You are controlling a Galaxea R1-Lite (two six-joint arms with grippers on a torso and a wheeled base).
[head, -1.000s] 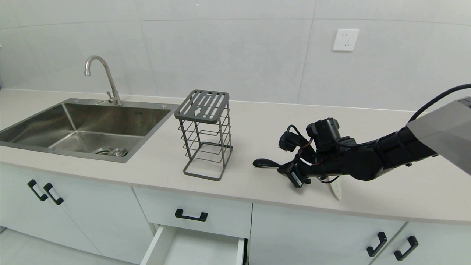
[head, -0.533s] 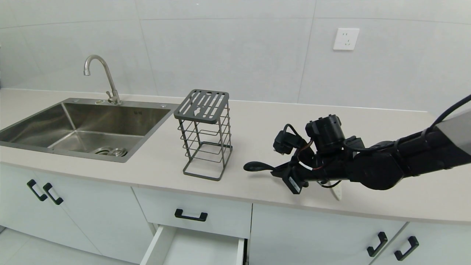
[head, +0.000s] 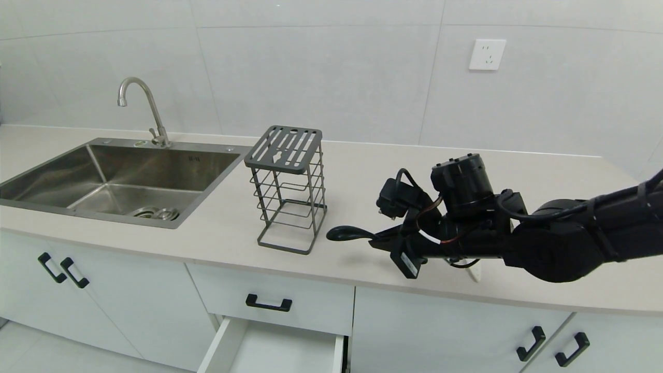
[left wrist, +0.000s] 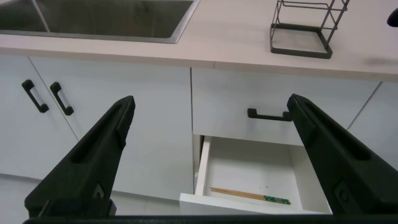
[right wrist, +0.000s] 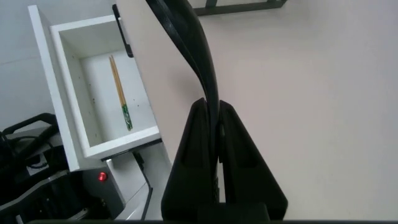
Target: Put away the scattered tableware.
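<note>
Since right end effector clamps black long-handled spoon, carry it level toward open white drawer at 7 o'clock.

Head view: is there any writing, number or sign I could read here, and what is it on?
Nothing can be read.
Sink: small dark mark on its back wall, too small to read.
Right gripper, shut on the black spoon: white label on its body, too blurred to read.
</note>
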